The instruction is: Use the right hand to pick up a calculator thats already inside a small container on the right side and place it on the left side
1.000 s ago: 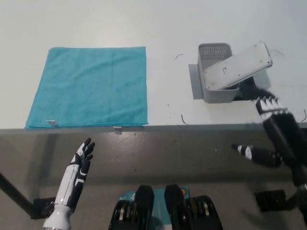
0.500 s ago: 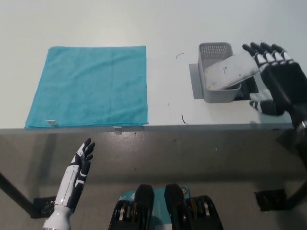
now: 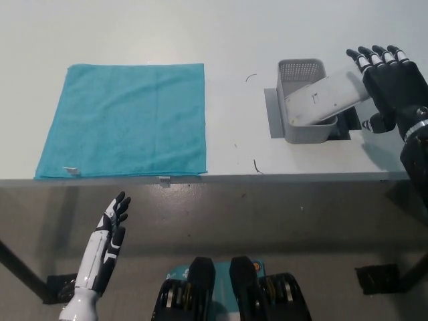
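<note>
The black right hand (image 3: 391, 83), fingers spread, hovers beside the calculator (image 3: 326, 97) leaning out of the small grey basket (image 3: 304, 127), apparently reaching; next it must close on it.

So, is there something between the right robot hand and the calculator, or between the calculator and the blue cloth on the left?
Nothing visible. The open right robot hand is beside the calculator, which leans out of the grey container. The table toward the blue cloth is bare.

Open right hand (image 3: 391, 83) beside the calculator (image 3: 326, 99) leaning from the container (image 3: 302, 103).
</note>
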